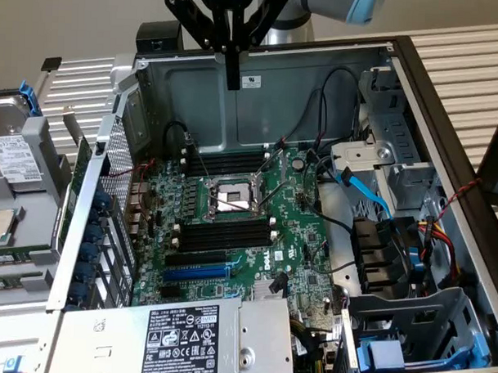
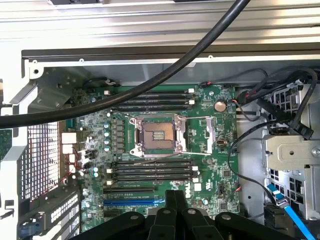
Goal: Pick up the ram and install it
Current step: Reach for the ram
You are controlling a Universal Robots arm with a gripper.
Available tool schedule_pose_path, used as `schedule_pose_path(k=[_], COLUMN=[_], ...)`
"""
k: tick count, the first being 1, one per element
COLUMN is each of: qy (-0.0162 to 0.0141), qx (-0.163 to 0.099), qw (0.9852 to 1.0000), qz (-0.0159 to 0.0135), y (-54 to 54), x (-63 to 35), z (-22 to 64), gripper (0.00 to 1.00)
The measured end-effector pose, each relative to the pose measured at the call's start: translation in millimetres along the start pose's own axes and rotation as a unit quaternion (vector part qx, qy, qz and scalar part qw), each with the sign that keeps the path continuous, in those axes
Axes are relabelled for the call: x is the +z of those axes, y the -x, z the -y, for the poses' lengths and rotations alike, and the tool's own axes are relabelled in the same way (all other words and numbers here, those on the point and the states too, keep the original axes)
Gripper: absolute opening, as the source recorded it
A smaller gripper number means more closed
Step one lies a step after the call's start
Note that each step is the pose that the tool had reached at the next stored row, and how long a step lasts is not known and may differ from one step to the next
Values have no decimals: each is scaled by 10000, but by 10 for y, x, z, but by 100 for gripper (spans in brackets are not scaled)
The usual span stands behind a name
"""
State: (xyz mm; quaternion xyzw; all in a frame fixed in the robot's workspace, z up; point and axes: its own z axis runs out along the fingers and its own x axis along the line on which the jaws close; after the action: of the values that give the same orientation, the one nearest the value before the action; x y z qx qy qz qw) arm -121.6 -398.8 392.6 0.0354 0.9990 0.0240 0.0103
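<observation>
One gripper hangs high over the far wall of the open case, its fingers pressed together into a single black bar with nothing between them. In the wrist view the gripper shows the same: fingers touching, nothing held, above the board near the blue slot.

All the long black slots on the board are bare. One bank lies just on the near side of the socket, the other bank on its far side. In the wrist view these banks also flank the socket, whose cover stands open. The blue slot lies between the near bank and the power supply.

The ram seems to be the thin green strip standing on edge outside the case, just beside its wall on the exterior view's left, against the grey tray that carries a labelled drive. Little of it shows, so I cannot be sure. It is well apart from the gripper and not in any slot.

A thick black cable crosses the wrist view in front of the case. A light blue cable runs through the drive bays on the exterior view's right
</observation>
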Motion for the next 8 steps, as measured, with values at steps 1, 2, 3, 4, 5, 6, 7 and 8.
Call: schedule_pose_path(k=[1, 2, 3, 4, 5, 6, 7, 8], qy=[0, -1, 0, 0, 0, 0, 0, 1], qx=[0, 0, 0, 0, 0, 0, 1, 1], qw=[10000, 10000, 10000, 10000, 10000, 10000, 10000, 10000], qz=[0, -1, 0, 0, 0, 0, 0, 0], y=[-10, -28, -48, -74, -98, -118, -138, -161], x=[-1, -2, -2, -2, -2, -3, -3, -3], z=[1, 2, 4, 6, 8, 10, 13, 17], gripper=[11, 11, 11, 11, 11, 11, 11, 11])
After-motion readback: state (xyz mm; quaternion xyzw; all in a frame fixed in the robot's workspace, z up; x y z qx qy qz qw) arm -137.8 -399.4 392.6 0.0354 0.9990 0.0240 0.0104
